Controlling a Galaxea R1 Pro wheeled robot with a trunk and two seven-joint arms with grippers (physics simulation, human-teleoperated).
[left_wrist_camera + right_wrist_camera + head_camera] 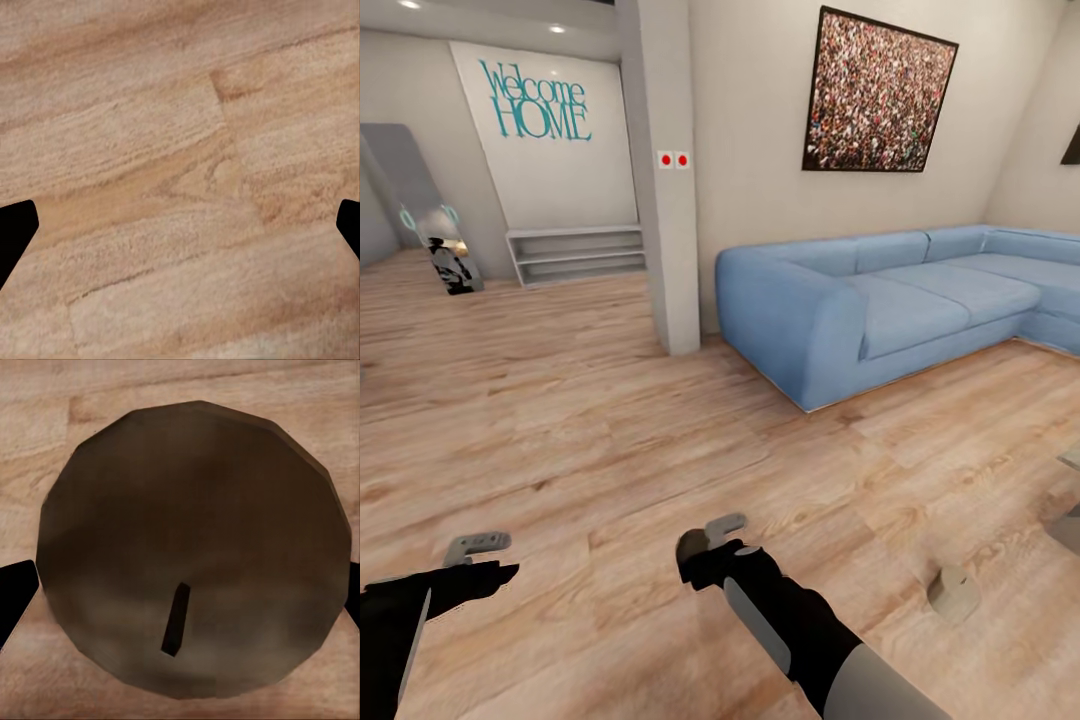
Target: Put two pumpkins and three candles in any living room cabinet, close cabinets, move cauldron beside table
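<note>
Light plank flooring (590, 420) stretches toward the blue corner sofa (880, 310) at our two o'clock. Our left gripper (478, 546) hangs spread and empty; our right gripper (180, 585) is spread around a dark round object (195, 555), a candle. We judge the storing, closing and placing unfinished.

Floor (610, 430) under my claws is light wood plank, grainy and matt. Sofa (880, 300) ahead looks like smooth blue cloth. Round thing (195, 547) below my right claw is dull brown.
</note>
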